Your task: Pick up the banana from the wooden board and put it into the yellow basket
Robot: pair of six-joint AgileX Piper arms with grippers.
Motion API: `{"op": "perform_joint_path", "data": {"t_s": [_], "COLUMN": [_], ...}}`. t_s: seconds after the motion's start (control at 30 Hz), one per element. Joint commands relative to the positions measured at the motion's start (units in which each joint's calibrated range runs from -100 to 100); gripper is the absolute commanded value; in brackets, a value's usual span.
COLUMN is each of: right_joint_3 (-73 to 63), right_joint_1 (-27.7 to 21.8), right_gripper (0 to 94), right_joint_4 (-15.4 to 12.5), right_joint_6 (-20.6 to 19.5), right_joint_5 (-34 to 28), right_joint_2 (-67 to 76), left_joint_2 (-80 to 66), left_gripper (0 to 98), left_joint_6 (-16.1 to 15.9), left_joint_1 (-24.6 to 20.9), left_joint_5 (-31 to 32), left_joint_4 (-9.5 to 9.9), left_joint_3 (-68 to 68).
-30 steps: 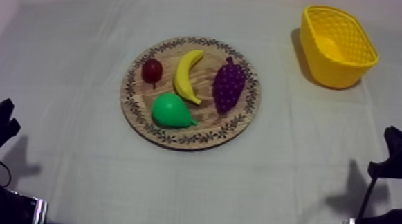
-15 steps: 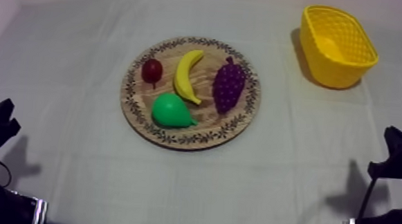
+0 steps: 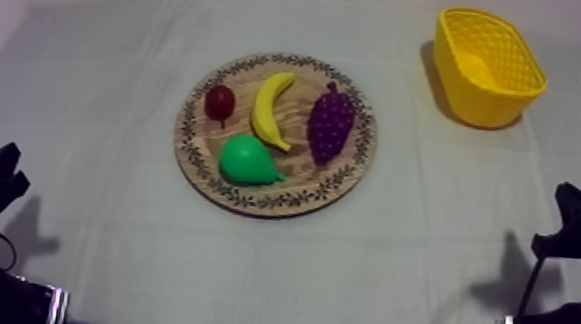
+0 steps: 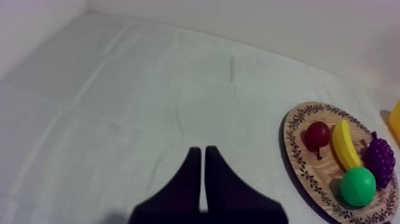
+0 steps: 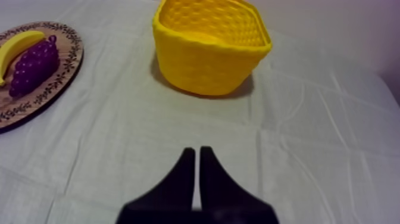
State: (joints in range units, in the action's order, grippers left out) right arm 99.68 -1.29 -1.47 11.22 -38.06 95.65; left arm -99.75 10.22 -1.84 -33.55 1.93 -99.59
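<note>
The banana [image 3: 271,108] lies in the middle of the round wooden board [image 3: 345,179], between a small red fruit [image 3: 220,100] and a bunch of grapes [image 3: 330,123]. The yellow basket [image 3: 488,67] stands at the far right of the table. My left gripper [image 3: 1,171] hovers at the left edge, far from the board. In the left wrist view its fingers [image 4: 203,158] lie together as a narrow wedge, with the banana [image 4: 344,144] off beside them. My right gripper [image 3: 573,211] hovers at the right, shut [image 5: 196,156], in front of the basket [image 5: 209,46].
A green pear [image 3: 246,160] lies at the board's near side. Bare cloth [image 3: 108,108] spreads round the board and between the board and the basket. A pale wall rises along the table's far edge and left side.
</note>
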Motion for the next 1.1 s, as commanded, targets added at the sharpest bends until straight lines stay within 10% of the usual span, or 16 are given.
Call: {"op": "perform_joint_path", "data": {"t_s": [0.0, 1.07], "right_joint_3": [0.0, -3.4], "right_joint_1": [0.0, 3.4], "right_gripper": [0.5, 0.4], "right_joint_4": [0.0, 3.0], "right_joint_6": [0.1, -0.3], "right_joint_5": [0.1, 4.6], "right_joint_2": [0.0, -6.2], "left_joint_2": [0.0, 0.0], "left_gripper": [0.0, 0.0], "left_joint_6": [0.0, 0.0], "left_joint_1": [0.0, 0.0], "left_joint_5": [0.0, 0.0], "left_joint_4": [0.0, 0.0], "left_joint_3": [0.0, 0.0]}}
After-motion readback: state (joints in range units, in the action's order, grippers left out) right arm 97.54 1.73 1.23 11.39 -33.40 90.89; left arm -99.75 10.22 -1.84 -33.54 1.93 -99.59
